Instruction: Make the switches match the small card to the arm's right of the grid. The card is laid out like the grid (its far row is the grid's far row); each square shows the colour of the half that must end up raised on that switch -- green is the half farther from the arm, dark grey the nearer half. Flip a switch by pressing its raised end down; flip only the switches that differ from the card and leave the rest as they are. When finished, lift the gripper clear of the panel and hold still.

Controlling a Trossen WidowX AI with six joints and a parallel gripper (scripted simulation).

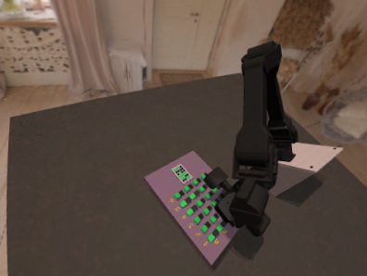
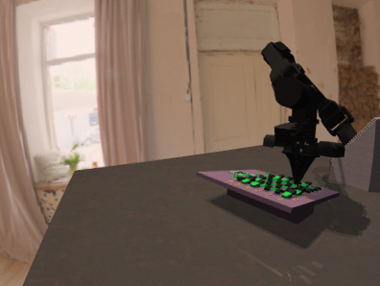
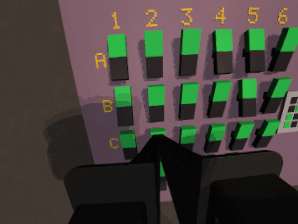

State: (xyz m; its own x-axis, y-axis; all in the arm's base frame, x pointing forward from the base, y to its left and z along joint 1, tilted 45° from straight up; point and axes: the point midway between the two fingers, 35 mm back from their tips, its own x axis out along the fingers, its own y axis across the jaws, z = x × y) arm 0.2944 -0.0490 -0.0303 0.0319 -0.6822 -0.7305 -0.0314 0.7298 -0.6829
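Note:
The purple switch panel (image 1: 159, 180) (image 2: 269, 198) (image 3: 85, 30) lies on the dark table, with rows lettered A to C and columns numbered 1 to 6 showing in the wrist view. Each switch is half green, half dark grey. The small card (image 1: 182, 172) (image 3: 291, 112) sits at the panel's edge beside the grid. My gripper (image 1: 223, 200) (image 2: 298, 181) (image 3: 157, 139) is shut on nothing, with its fingertips together in a point. The tip is down on the panel at column 2, at the near end of switch C2 (image 3: 157, 133). The row nearer than C is mostly hidden behind the fingers.
A pale wedge-shaped block (image 1: 307, 157) (image 2: 361, 160) stands on the table under the arm's base. The table's edges drop off at the left and the far side.

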